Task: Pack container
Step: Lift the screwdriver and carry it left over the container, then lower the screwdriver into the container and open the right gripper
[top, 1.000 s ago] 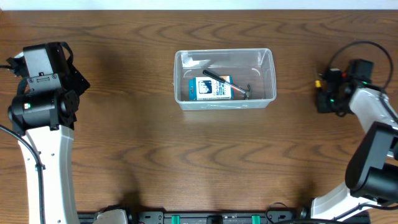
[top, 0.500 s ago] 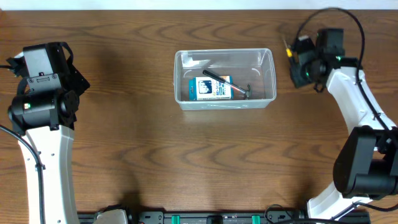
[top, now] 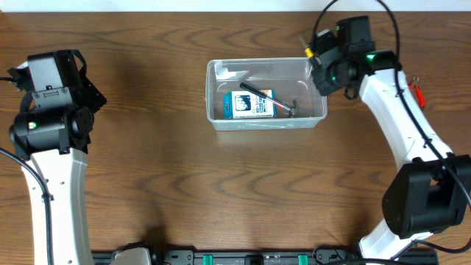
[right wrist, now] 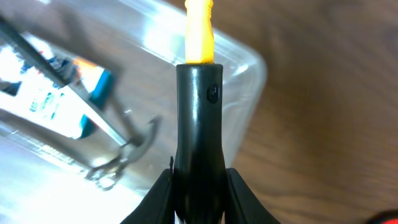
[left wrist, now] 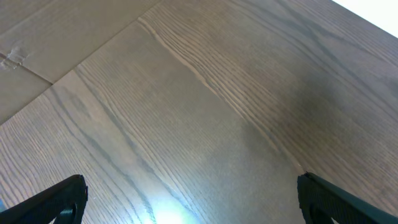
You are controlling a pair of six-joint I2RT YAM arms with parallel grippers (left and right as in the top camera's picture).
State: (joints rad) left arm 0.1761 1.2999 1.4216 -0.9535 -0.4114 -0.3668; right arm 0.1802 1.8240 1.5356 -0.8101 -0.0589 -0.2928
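The container (top: 265, 60), a clear plastic tub, stands at the middle back of the table. Inside lie a blue-and-white box (top: 249, 104) and a dark thin metal tool (top: 283, 107). My right gripper (top: 327, 70) hangs over the tub's right end, shut on a black-handled tool with a yellow collar (right wrist: 199, 118). In the right wrist view the gripper (right wrist: 199, 186) clamps the handle from both sides above the tub's corner (right wrist: 252, 62). My left gripper (left wrist: 193, 199) is open over bare wood at the far left, holding nothing.
The left arm (top: 48, 110) stands along the left edge of the table. A small red object (top: 418, 93) lies at the right edge beside the right arm. Brown wooden tabletop surrounds the tub.
My right arm has swung from the table's right edge leftward and toward the back, carrying the black-handled tool to the tub's right end. The left arm has not moved.
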